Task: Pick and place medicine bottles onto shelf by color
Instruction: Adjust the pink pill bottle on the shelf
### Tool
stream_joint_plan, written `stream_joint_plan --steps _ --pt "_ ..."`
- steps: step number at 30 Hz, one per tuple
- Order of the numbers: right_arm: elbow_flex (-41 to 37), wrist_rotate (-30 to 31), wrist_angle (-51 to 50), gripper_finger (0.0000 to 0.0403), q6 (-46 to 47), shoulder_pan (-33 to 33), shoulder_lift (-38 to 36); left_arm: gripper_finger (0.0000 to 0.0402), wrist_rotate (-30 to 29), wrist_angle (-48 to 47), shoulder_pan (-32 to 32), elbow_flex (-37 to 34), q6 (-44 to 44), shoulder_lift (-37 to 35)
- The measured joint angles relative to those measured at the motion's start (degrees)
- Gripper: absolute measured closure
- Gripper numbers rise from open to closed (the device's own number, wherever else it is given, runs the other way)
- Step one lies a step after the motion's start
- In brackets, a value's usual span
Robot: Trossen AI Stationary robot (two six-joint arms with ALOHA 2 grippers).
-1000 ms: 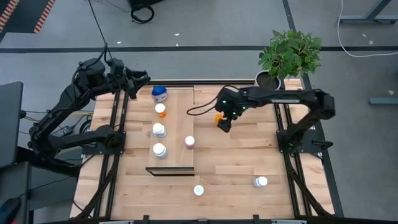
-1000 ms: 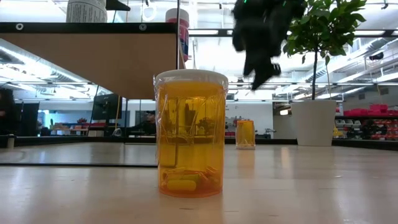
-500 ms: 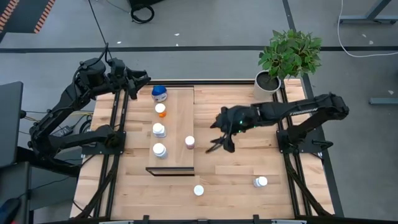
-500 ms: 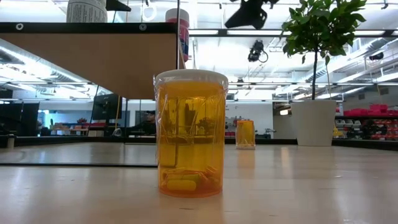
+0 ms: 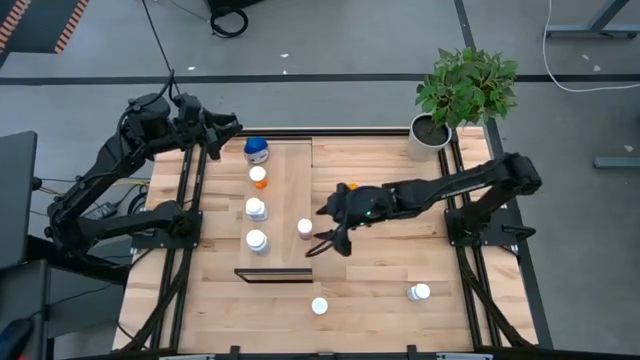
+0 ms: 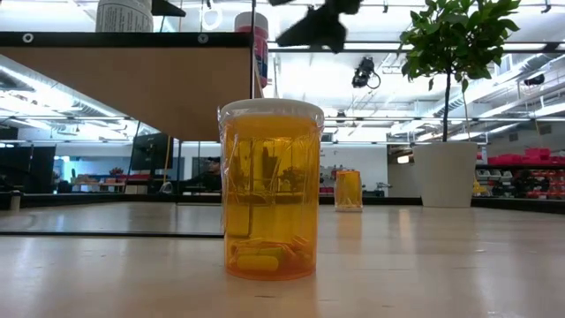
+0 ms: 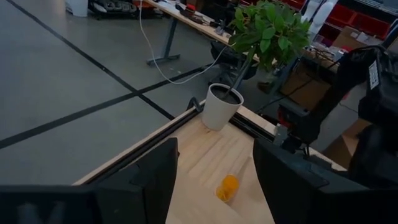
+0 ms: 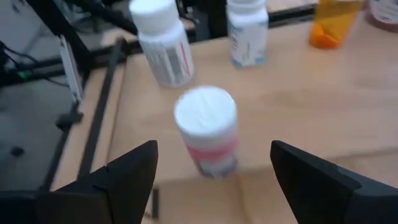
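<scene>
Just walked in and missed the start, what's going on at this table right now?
The right gripper, open and empty, hangs by the white-capped pink pill bottle on the long light-wood shelf board. Four more bottles line the shelf: a blue one, an orange one and two white ones. An orange bottle and two white-capped ones sit on the slatted wooden tabletop. The left gripper waits at the table's far corner.
</scene>
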Motion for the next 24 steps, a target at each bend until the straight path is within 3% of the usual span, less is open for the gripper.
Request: stream_joint_plan --steps 5,14,24 --pt "0.0 -0.4 5.8 0.0083 2.8 0.1 3.6 0.0184 0.0 -0.7 0.0 0.0 0.0 -0.1" --pt "0.0 -0.4 5.0 0.0088 2.7 0.1 4.7 0.0186 0.7 -2.0 0.0 0.0 0.1 -0.1" --pt "0.0 -0.4 6.3 0.0147 2.9 0.3 6.1 0.0186 0.7 -2.0 0.0 0.0 1.4 -0.1"
